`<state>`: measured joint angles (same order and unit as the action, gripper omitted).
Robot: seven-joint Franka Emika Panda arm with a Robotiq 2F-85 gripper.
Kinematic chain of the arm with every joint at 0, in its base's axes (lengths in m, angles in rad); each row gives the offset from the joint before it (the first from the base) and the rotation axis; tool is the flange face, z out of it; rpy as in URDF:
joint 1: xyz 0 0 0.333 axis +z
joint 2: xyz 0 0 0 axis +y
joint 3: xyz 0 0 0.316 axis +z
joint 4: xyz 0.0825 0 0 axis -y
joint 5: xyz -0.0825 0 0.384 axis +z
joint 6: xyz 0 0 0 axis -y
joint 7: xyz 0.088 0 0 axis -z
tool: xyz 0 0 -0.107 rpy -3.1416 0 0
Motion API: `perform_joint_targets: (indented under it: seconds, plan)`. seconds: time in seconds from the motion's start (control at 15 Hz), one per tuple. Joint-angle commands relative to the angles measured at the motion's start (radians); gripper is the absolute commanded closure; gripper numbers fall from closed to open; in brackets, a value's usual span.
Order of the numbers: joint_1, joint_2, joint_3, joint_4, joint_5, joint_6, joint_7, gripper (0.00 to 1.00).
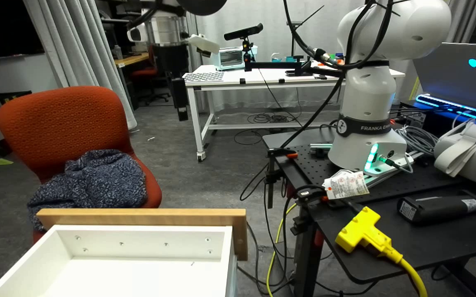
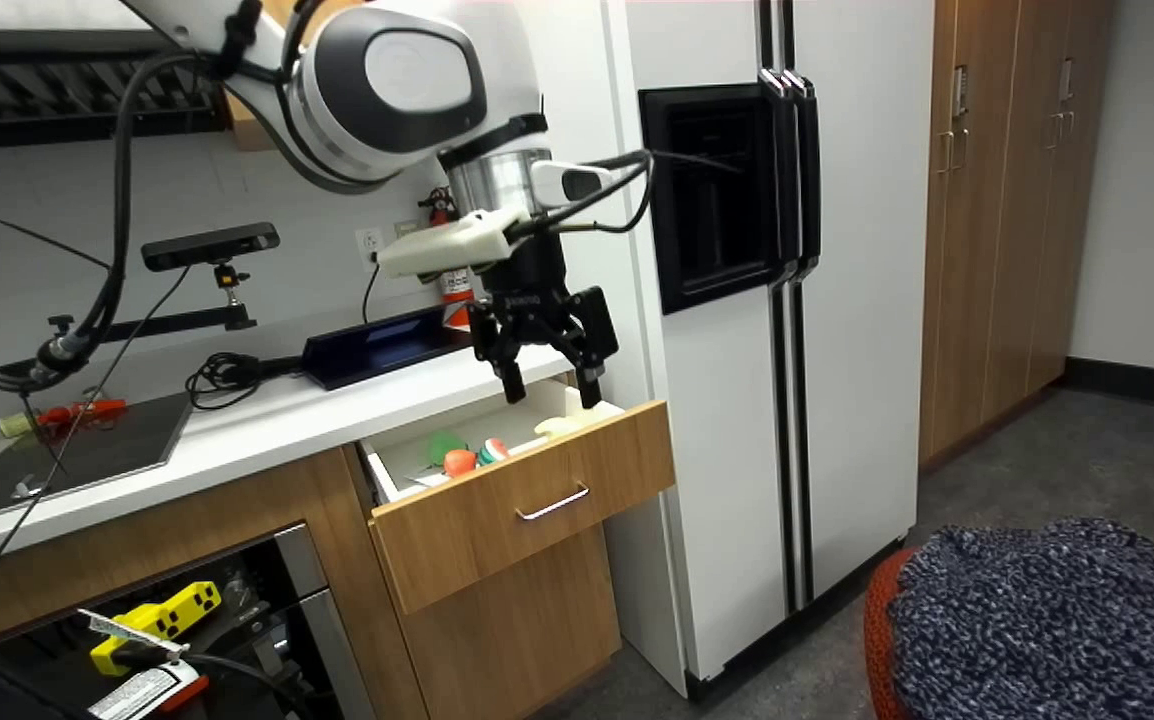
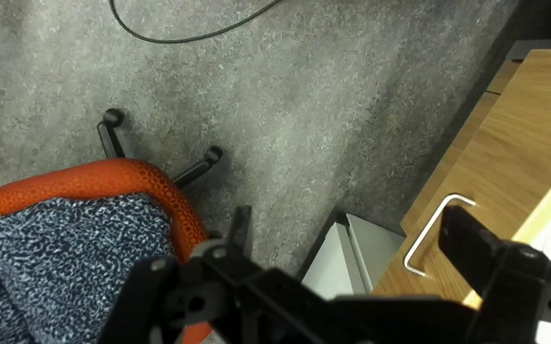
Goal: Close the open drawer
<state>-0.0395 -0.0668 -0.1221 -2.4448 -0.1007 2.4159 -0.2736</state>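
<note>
Spread wide, the gripper (image 3: 349,215) looms nearest in the wrist view. At left curves the edge of an orange chair (image 3: 118,174); a broad stretch of grey floor (image 3: 294,124) parts it from the drawer (image 3: 504,177) at right. In an exterior view the drawer juts from its cabinet (image 2: 522,625), near a white fridge (image 2: 857,330).
</note>
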Motion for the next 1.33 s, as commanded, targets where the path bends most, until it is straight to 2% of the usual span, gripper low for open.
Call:
perform_joint_targets:
  seconds: [0.0, 0.07, 0.4, 0.67, 0.93, 1.27]
  plan:
    - [-0.005, 0.083, 0.022, 0.027, 0.047, 0.03, -0.018, 0.0]
    - [-0.013, 0.052, 0.023, 0.007, 0.016, 0.021, 0.0, 0.0]
    - [-0.013, 0.083, 0.03, 0.02, 0.023, 0.023, 0.001, 0.0]
    - [-0.005, 0.137, 0.043, 0.02, 0.03, 0.064, -0.052, 0.0]
    - [-0.007, 0.239, 0.088, 0.07, 0.152, 0.137, -0.109, 0.0]
    - [-0.03, 0.392, 0.13, 0.172, 0.166, 0.236, -0.101, 0.0]
